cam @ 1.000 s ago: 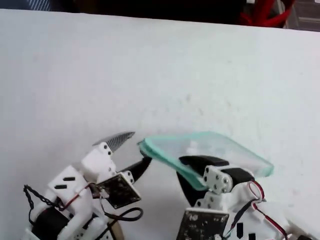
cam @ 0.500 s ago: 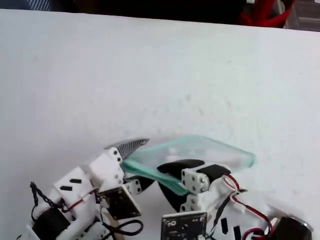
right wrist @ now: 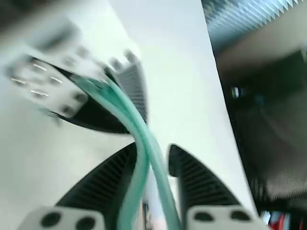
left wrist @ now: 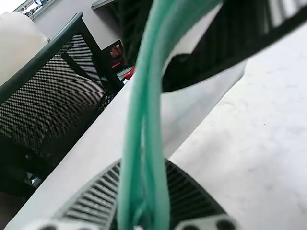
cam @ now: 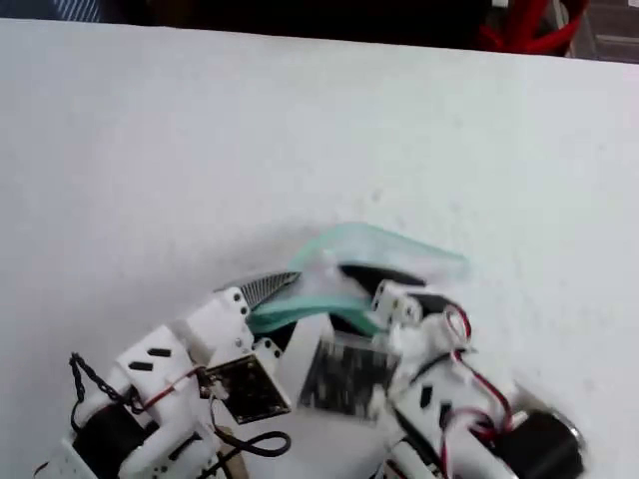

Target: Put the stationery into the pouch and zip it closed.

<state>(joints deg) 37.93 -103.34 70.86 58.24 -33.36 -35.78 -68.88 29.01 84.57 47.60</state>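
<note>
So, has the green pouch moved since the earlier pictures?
Yes. In the high view the pouch has shifted left and a little toward the far edge of the table.

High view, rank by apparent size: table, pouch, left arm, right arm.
1. table, largest by far.
2-3. left arm and right arm: look alike, both cut off at the frame edge, so unranked.
4. pouch, smallest, partly hidden by the arms.

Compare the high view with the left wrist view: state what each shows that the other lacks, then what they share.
High view adds: both arms' white bodies and the broad face of the translucent green pouch. Left wrist view adds: a black mesh chair beyond the white table. Shared: the pouch, clamped in the left gripper, and the table.
</note>
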